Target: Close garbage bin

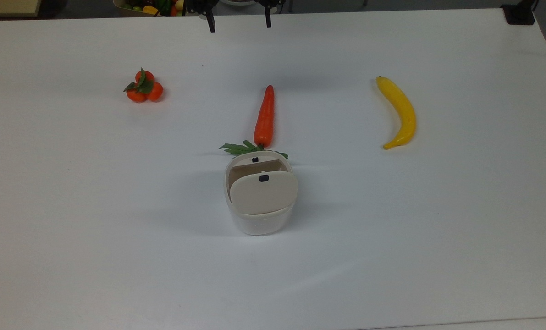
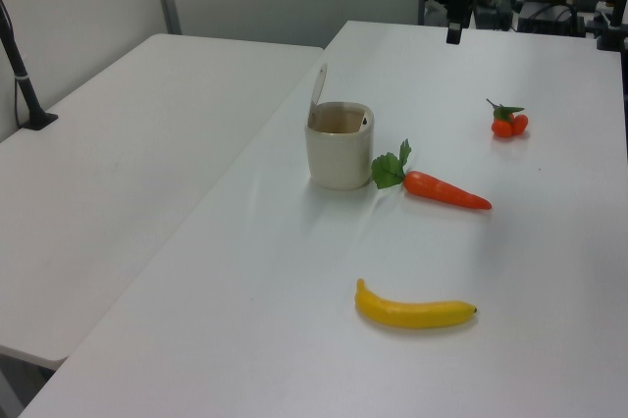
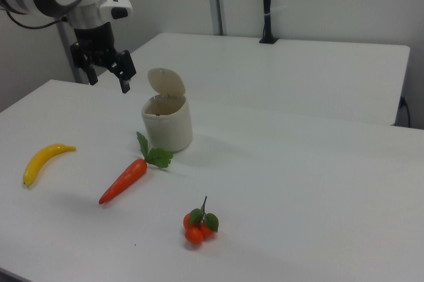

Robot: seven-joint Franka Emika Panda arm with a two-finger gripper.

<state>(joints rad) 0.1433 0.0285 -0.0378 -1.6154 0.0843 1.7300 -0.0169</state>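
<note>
The garbage bin (image 1: 260, 223) is a small white tub in the middle of the table, with its beige lid (image 1: 263, 193) hinged up and standing open. In the left view the garbage bin (image 2: 340, 151) shows its lid (image 2: 319, 85) nearly upright. In the right view the garbage bin (image 3: 168, 125) has its lid (image 3: 165, 83) raised behind the opening. My gripper (image 1: 240, 28) hangs open at the far table edge, well away from the bin, holding nothing. It appears as the gripper (image 3: 108, 82) in the right view and the gripper (image 2: 453, 33) in the left view.
A carrot (image 1: 264, 116) lies just beyond the bin, its leaves touching the rim. A banana (image 1: 400, 112) lies at the top view's right and a cluster of small tomatoes (image 1: 143, 87) at the top view's left. A second table (image 2: 128, 173) adjoins.
</note>
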